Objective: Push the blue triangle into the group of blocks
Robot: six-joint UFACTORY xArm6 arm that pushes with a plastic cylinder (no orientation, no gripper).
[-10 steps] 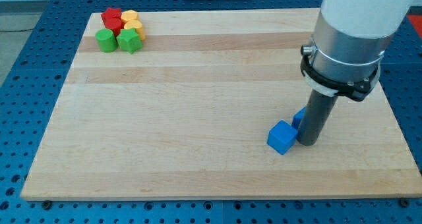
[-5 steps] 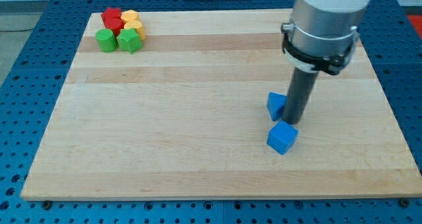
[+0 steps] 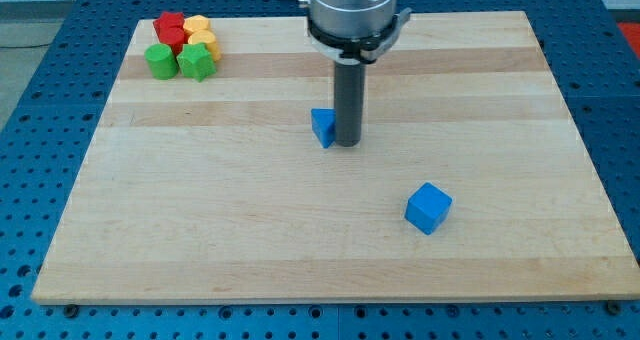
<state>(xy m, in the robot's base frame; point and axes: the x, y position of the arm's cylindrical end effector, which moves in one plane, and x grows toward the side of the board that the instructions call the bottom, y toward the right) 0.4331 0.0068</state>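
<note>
The blue triangle point(image 3: 322, 126) lies near the middle of the wooden board point(image 3: 200, 230), partly hidden by the rod. My tip point(image 3: 346, 143) touches the triangle's right side. The group of blocks sits at the board's top left corner: two red blocks point(image 3: 169, 27), two yellow blocks point(image 3: 199, 28), a green round block point(image 3: 160, 61) and a green block point(image 3: 197, 61). The triangle is far to the right and below this group.
A blue cube point(image 3: 428, 207) lies alone at the lower right of the board. The board rests on a blue perforated table point(image 3: 30, 130).
My tip has pushed the blue triangle up and to the left, away from the blue cube, toward the board's middle. The cube has stayed put.
</note>
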